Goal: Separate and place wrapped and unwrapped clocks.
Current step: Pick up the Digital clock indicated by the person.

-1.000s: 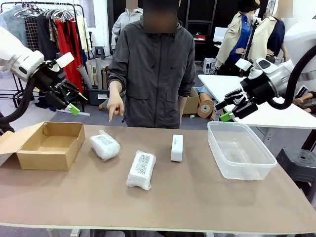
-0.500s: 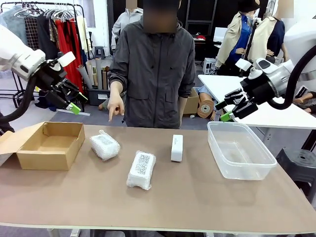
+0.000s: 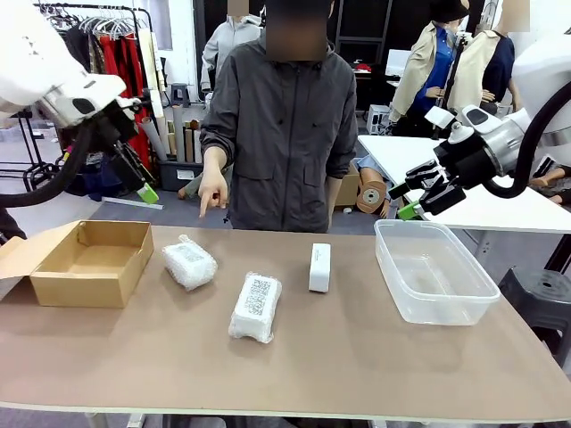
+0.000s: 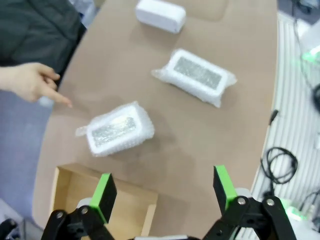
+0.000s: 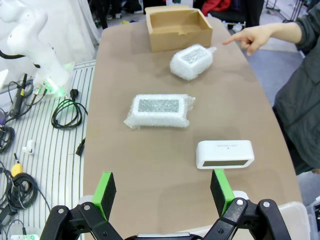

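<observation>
Lying well below both wide-open, empty jaws are two wrapped clocks (image 3: 189,262) (image 3: 255,307) and one bare clock (image 3: 319,267).

Probably a garment workshop, judging by clothes rack (image 3: 114,46).

Far wrapped clock (image 3: 189,262) and near wrapped clock (image 3: 256,306): lumpy, crinkled white bubble wrap. Bare clock (image 3: 319,267) — smooth matt white plastic. Cardboard box (image 3: 85,290): matt brown. Tub (image 3: 451,308) — clear glossy plastic. Tabletop (image 3: 357,357): smooth, matt brown.
</observation>
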`<state>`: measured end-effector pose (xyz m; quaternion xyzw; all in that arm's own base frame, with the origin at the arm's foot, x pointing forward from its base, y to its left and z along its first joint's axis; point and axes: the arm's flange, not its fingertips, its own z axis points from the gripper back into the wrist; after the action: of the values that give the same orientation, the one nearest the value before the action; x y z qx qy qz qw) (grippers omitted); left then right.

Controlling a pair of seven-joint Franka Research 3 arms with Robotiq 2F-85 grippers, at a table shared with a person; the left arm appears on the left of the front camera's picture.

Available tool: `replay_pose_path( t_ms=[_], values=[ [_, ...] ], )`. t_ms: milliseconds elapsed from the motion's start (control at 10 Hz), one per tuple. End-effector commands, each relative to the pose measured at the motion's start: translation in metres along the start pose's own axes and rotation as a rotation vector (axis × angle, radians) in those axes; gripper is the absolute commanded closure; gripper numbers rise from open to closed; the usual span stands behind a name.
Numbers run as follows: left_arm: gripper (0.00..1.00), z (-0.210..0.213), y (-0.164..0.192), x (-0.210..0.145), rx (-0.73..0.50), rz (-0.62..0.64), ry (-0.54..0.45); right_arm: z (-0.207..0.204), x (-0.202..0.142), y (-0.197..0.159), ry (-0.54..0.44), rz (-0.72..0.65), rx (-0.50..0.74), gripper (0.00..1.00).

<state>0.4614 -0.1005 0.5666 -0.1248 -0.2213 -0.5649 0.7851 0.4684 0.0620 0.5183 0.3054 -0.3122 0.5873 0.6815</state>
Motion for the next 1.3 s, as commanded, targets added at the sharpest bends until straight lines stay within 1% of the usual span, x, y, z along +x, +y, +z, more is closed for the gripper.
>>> replay_pose_path(
  t_ms=[0, 100, 200, 300, 400, 600, 700, 800, 900, 1000, 1100, 1200],
  values=[
    [0.00, -0.009, 0.001, -0.002, 0.067, -0.180, 0.056, 0.000, -0.001, 0.001, 0.001, 0.000, 0.003, 0.00],
    [0.00, -0.010, 0.008, 0.000, 0.059, -0.238, 0.075, 0.000, -0.001, 0.001, 0.001, 0.000, 0.003, 0.00],
    [0.00, -0.015, 0.015, 0.005, 0.077, -0.293, 0.088, 0.000, -0.001, 0.001, 0.001, 0.000, 0.003, 0.00],
    [0.00, -0.015, 0.028, 0.010, 0.061, -0.426, 0.090, 0.000, -0.001, 0.001, 0.001, 0.000, 0.003, 0.00],
    [0.00, -0.022, 0.038, 0.016, 0.058, -0.512, 0.090, 0.000, -0.001, 0.001, 0.001, 0.000, 0.003, 0.00],
    [0.00, -0.038, 0.061, 0.028, 0.067, -0.645, 0.118, 0.000, -0.001, 0.001, 0.001, 0.000, 0.003, 0.00],
    [0.00, -0.047, 0.068, 0.033, 0.064, -0.677, 0.188, 0.000, -0.001, 0.001, 0.001, 0.000, 0.003, 0.00],
    [0.00, -0.061, 0.072, 0.040, 0.030, -0.732, 0.241, 0.000, -0.001, 0.001, 0.001, 0.000, 0.003, 0.00],
    [0.00, -0.071, 0.076, 0.045, 0.014, -0.772, 0.278, 0.000, -0.001, 0.001, 0.001, 0.000, 0.003, 0.00],
    [0.00, -0.079, 0.075, 0.049, 0.011, -0.783, 0.274, 0.000, -0.001, 0.001, 0.001, 0.000, 0.003, 0.00],
    [0.00, -0.079, 0.076, 0.053, 0.131, -0.626, 0.218, 0.000, -0.001, 0.001, 0.001, 0.000, 0.003, 0.00],
    [0.00, -0.081, 0.071, 0.044, 0.006, -0.757, 0.254, 0.000, -0.001, 0.001, 0.001, 0.000, 0.003, 0.00]
  ],
)
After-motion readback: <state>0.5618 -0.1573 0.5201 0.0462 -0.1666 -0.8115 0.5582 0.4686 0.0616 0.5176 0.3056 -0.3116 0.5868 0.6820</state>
